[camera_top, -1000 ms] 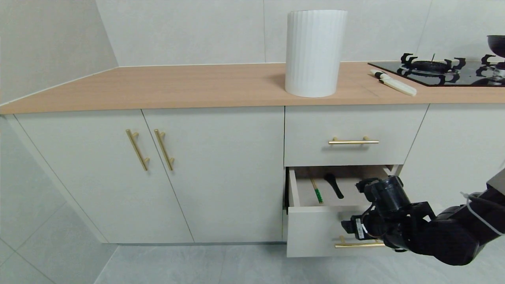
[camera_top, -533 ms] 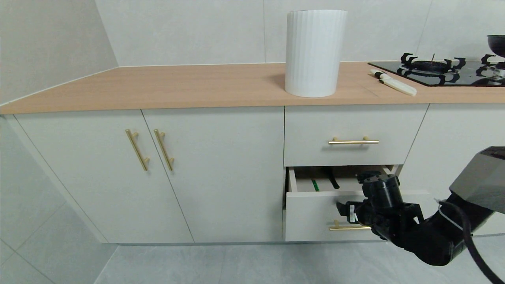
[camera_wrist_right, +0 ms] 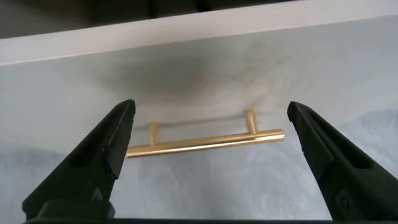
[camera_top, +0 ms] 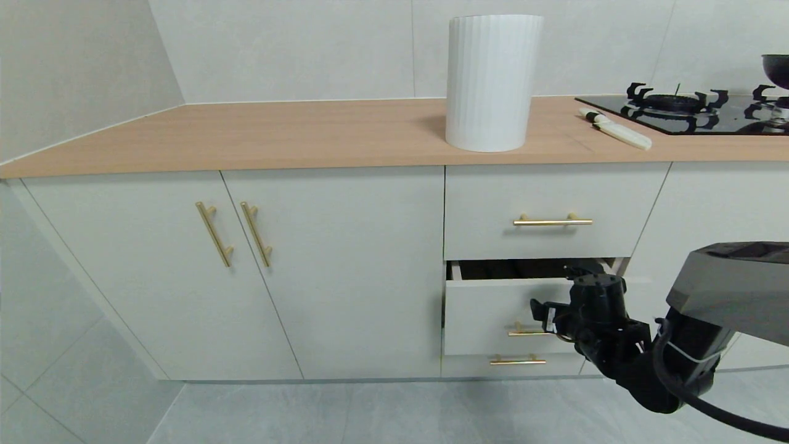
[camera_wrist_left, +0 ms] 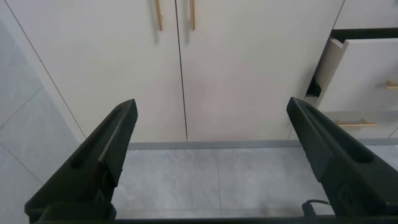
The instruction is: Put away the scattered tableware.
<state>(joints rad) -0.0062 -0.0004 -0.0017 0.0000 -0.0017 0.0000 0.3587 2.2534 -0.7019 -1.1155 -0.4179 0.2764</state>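
Head view shows the right hand [camera_top: 541,317] before the nearly shut drawer [camera_top: 487,308], fingers [camera_wrist_right: 99,162] spread wide on both sides of its brass handle [camera_wrist_right: 205,142], gripping nothing. What seems a white knife [camera_top: 613,128] lies on the counter [camera_top: 308,132] beside the stove [camera_top: 684,111]. The left hand [camera_wrist_left: 211,109] is open too, facing the cabinet doors [camera_wrist_left: 180,62].

Left gripper [camera_wrist_left: 211,121] and right gripper [camera_wrist_right: 208,127] — both spread wide.

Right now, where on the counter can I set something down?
The wooden countertop lies bare from the left wall to the white ribbed cylinder. Right of it is crowded: a cream knife beside the black gas hob.
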